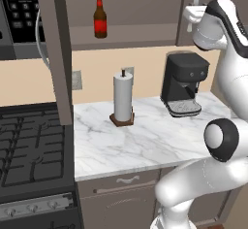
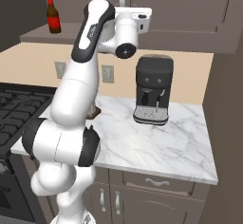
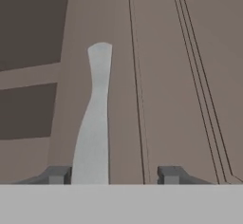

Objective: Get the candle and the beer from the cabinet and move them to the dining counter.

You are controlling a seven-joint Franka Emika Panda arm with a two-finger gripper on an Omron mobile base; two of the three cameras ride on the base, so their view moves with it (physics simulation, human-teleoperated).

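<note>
The arm is reaching up to the wall cabinet point(image 1: 145, 9), with the hand pressed close against a closed door panel to the right of the open section. In the hand view the gripper point(image 3: 114, 174) is sitting right at the door face, its two finger tips point(image 3: 58, 174) standing apart. The silver bar handle point(image 3: 95, 118) is running up between them, just beside the left tip. The fingers are partly open and are not clamping anything that can be seen; whether the left tip is touching the handle cannot be told.

The beer point(image 1: 100, 16) is standing upright on the cabinet shelf in the open section, well to the left of the hand. An opened cabinet door point(image 1: 57, 53) is hanging edge-on in front of the left base camera.

On the marble worktop point(image 1: 145, 145) below, a paper-towel roll point(image 1: 123, 98) is standing on its wooden base, and a black coffee machine point(image 1: 183, 83) is sitting near the wall to its right. A black stove point(image 1: 29, 145) is adjoining the worktop on the left.
</note>
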